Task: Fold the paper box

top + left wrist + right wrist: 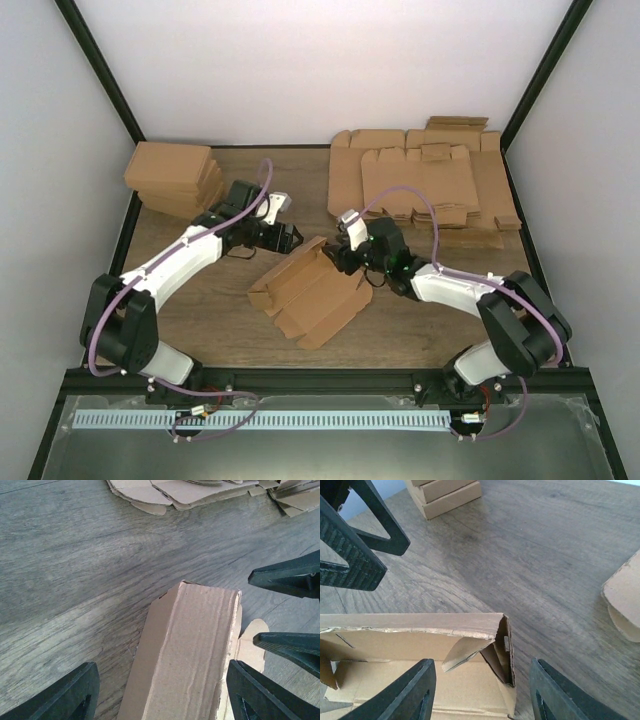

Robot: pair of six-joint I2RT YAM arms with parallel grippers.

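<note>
The paper box (310,292) is a light-brown cardboard piece lying partly folded at the table's middle, one long wall raised. My left gripper (296,240) is open just above its far-left end; in the left wrist view the raised wall (185,655) stands between my open left gripper's (162,692) fingers without touching them. My right gripper (343,259) is open at the box's far-right corner. In the right wrist view that corner (502,645), with a folded tab, lies between my open right gripper's (482,690) fingers. The left gripper's fingers (355,555) show there too.
A stack of folded brown boxes (175,178) stands at the back left. Several overlapping flat cardboard sheets (425,180) lie at the back right, their edges showing in the left wrist view (200,492). Black frame rails border the table.
</note>
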